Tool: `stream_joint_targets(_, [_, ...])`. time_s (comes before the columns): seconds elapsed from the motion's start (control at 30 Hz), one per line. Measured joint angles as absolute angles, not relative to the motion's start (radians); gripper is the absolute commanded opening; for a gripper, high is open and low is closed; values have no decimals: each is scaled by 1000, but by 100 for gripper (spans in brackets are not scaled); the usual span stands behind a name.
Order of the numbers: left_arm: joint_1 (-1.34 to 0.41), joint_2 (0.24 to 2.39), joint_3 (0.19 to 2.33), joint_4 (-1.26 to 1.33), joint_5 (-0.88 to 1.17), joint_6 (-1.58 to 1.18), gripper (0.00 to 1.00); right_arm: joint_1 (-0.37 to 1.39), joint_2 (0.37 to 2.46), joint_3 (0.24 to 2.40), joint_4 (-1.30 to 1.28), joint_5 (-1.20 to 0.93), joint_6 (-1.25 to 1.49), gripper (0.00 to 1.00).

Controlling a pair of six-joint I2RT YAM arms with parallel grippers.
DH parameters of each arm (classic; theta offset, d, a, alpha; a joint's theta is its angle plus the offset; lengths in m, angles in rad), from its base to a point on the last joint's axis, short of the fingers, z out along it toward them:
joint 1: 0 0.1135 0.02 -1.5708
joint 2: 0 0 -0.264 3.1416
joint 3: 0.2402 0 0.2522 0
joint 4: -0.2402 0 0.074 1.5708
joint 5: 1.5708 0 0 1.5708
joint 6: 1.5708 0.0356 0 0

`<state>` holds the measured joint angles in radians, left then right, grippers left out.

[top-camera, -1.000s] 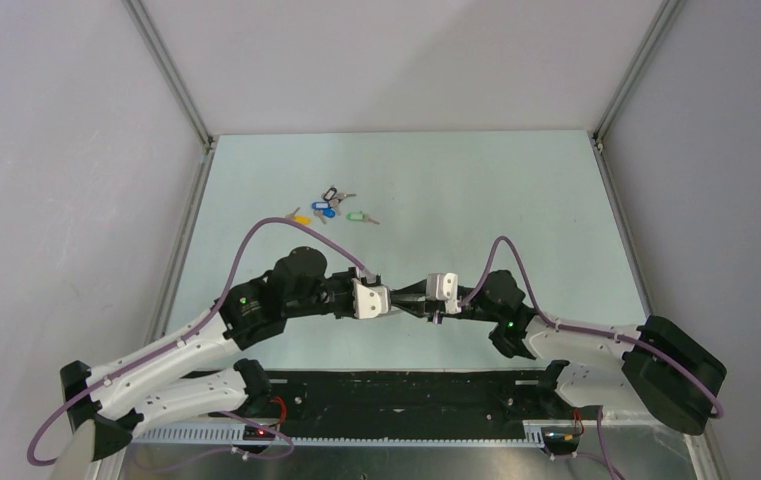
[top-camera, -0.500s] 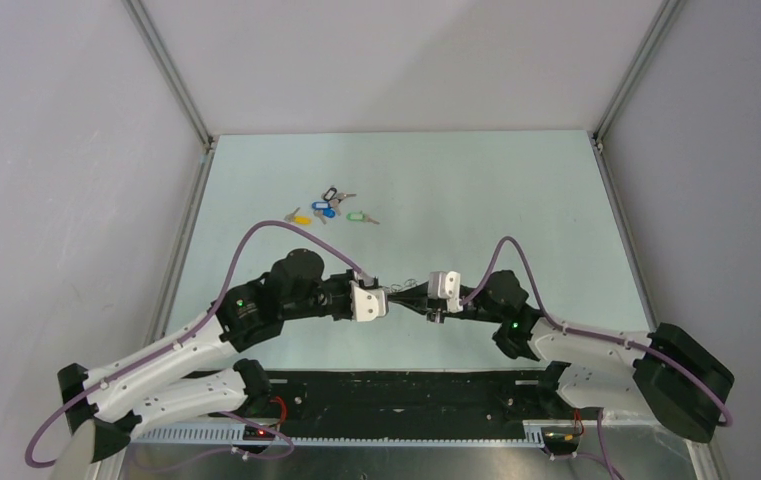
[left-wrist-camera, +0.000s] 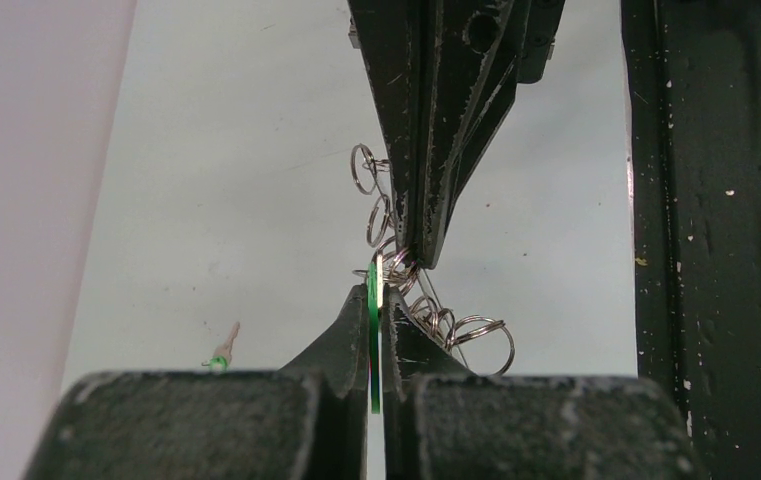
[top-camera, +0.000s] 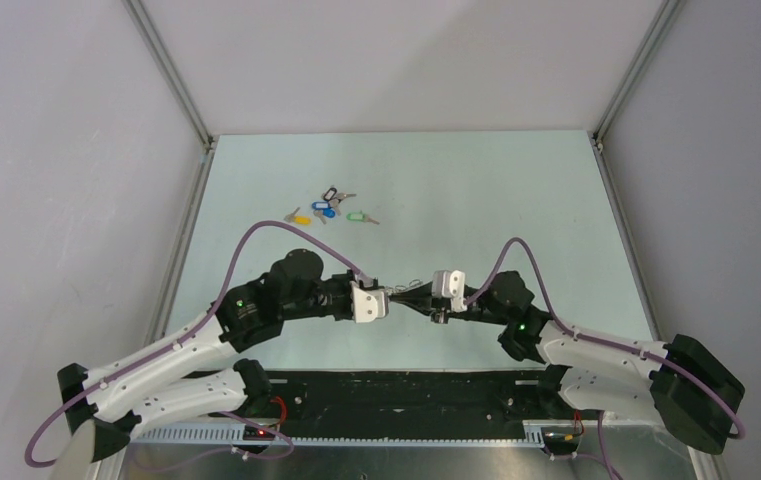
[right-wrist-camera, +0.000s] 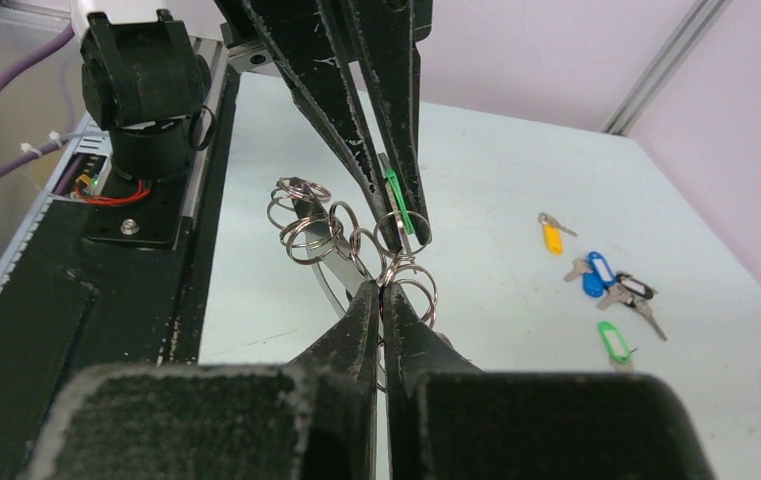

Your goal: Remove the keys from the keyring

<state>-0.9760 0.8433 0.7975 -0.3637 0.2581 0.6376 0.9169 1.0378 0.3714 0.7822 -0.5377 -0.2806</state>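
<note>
Meeting well above the pale worktop [top-camera: 476,200], the two arms hold the keyring [right-wrist-camera: 311,228] strung between them, clear of the surface and just ahead of the black base rail [top-camera: 406,385]. The left end effector [left-wrist-camera: 376,292] is pressed together on a flat green tag [left-wrist-camera: 373,345], seen edge-on in its own wrist view. The right end effector [right-wrist-camera: 381,292] is clamped on one loop of the keyring, a tangle of thin silvery split rings strung on one larger ring. Whether a key hangs behind the green tag cannot be told. Several keys [right-wrist-camera: 594,277] with yellow, blue, black and green tags lie loose in a group toward the far left of the worktop, well apart from the arms.

The rings look light, stiff and springy. Their smooth wire could slip out of a narrow pinch, and the bunch would likely swing and twist wherever it is not held. The firmest holds appear to be the flat face of the tag on one side and the ring nearest it on the other. That ring is best gripped across its wire close to the split, so the coil can be worked open rather than dragged.
</note>
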Motion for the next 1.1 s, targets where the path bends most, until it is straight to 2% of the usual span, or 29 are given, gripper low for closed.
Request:
stream_joint_targets(0.43, [-976, 843, 797, -372, 226, 638, 0, 913, 1047, 472, 597, -511, -89, 0])
stream_joint_targets(1.1, [-976, 841, 790, -383, 213, 639, 0, 896, 1089, 554, 469, -485, 350, 0])
